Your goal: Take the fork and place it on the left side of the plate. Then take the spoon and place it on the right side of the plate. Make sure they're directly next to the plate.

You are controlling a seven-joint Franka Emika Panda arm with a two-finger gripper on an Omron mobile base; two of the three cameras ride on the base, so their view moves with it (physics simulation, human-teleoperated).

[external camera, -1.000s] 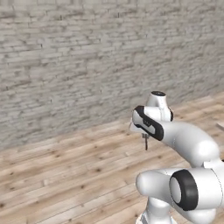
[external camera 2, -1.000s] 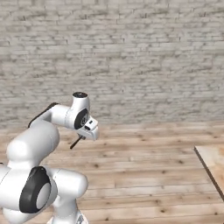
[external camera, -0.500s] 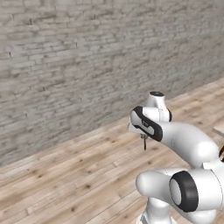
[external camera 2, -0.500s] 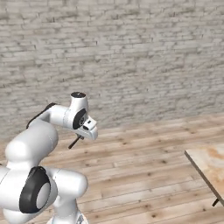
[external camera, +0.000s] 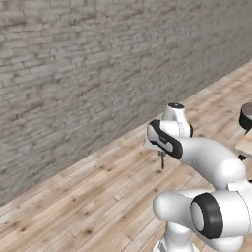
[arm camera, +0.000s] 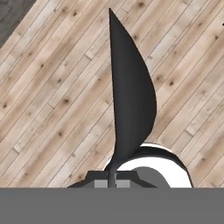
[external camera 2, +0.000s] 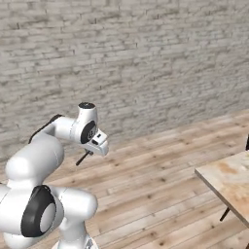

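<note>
In your left base view the gripper (external camera: 162, 161) hangs over the plank floor (external camera: 88, 197) before the brick wall (external camera: 74, 74), a thin dark piece pointing down from its tip, and a corner of the wooden table (external camera: 245, 145) with a dark round thing (external camera: 245, 117) beside it shows at the right edge. In your right base view the gripper (external camera 2: 85, 156) points down and left, well apart from the table (external camera 2: 228, 182) at the lower right. In your hand view the jaws are closed on the spoon (arm camera: 129, 100), its dark bowl seen edge-on above the floor (arm camera: 52, 87)

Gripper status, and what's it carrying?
Gripper shut on spoon, above wood floor. Table off to the right, apart from arm. Nothing in the way.
</note>
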